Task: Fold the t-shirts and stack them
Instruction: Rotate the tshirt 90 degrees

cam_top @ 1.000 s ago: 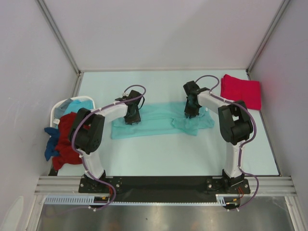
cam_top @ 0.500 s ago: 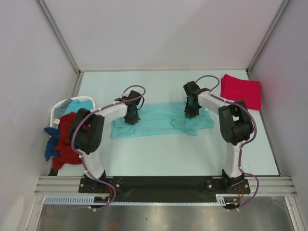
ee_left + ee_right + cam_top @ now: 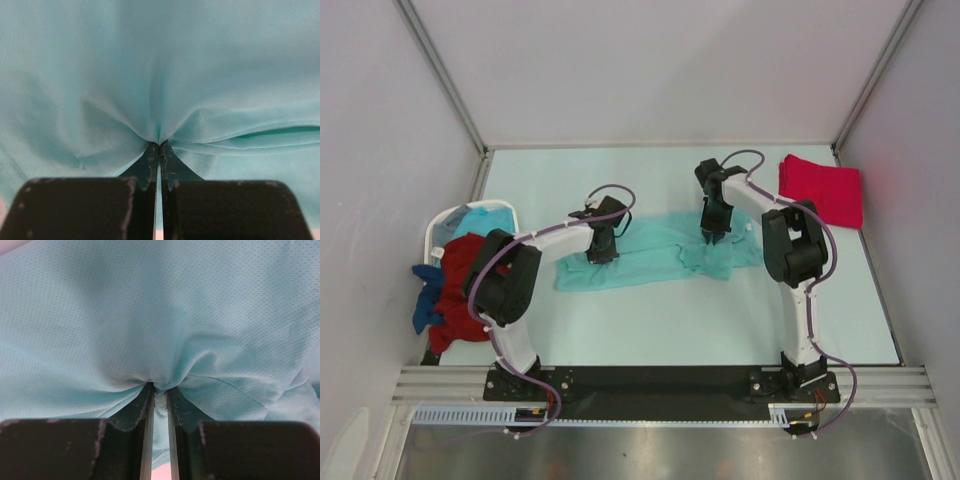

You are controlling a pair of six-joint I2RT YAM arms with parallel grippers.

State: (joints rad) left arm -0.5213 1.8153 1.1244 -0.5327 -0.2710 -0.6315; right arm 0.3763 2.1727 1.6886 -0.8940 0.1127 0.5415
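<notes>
Left gripper and right gripper each pinched a fold of teal shirt, cloth bunched at their tips.

No text, label, brand, number or sign can be read in any of the views.

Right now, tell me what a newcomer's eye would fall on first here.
A teal shirt lies spread across the table, pinched by the left gripper towards its left end and the right gripper towards its right. A folded red shirt sits in the far right corner. A basket at the left edge spills a heap of shirts.
</notes>
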